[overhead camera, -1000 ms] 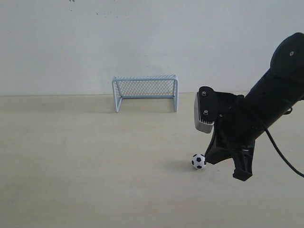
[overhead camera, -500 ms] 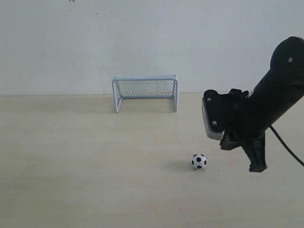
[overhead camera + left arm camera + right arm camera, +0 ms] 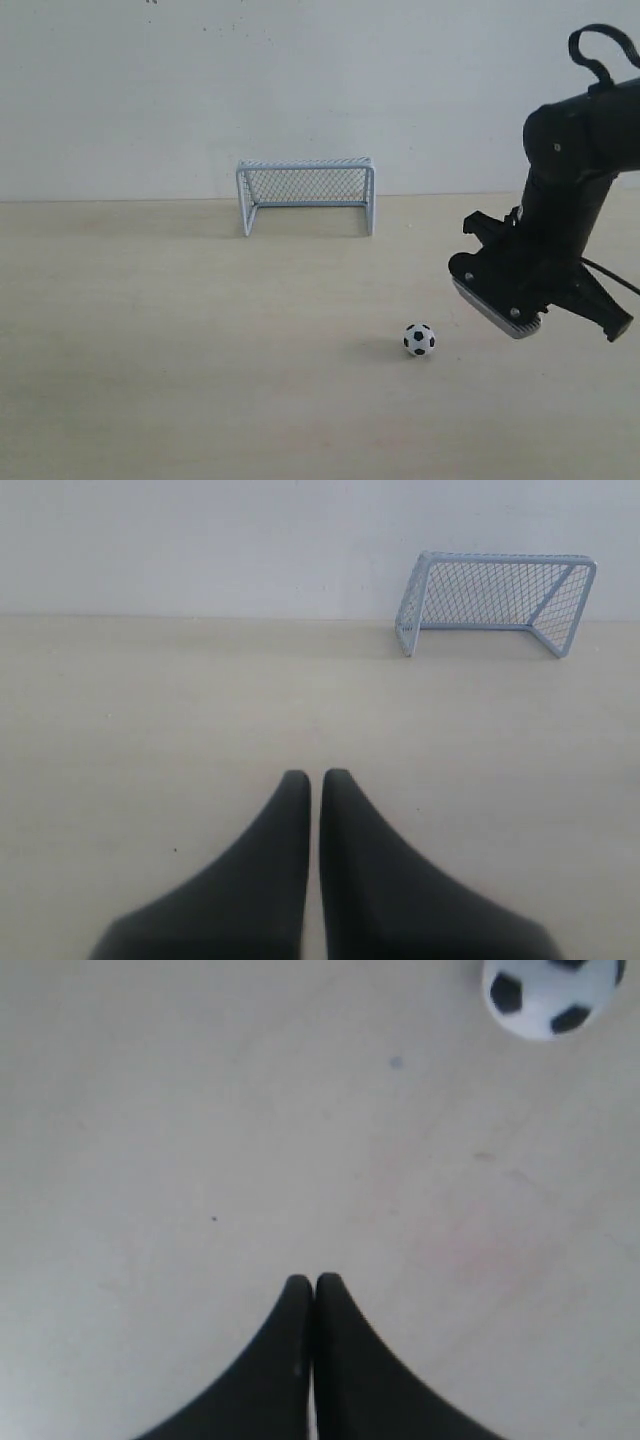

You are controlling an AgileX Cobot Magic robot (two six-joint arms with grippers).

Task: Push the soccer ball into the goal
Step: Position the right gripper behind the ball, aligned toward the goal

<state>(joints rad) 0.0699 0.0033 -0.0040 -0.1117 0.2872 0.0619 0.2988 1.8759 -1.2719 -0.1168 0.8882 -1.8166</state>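
The ball (image 3: 419, 340) lay on the table (image 3: 180, 360), well apart from the goal (image 3: 305, 195), which stood at the far edge by the wall (image 3: 300, 80). The right gripper (image 3: 313, 1282) hung near the ball without touching it, its fingers pressed together on nothing. The left gripper (image 3: 312, 778) was likewise closed and empty, pointing toward the goal.

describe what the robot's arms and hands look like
The right arm is matte black with bulky, rounded links, and a black cable loops above it. A grey box with rounded corners and small screws sits at its wrist. The left hand and the right hand each have two smooth black fingers that curve and taper to narrow tips.
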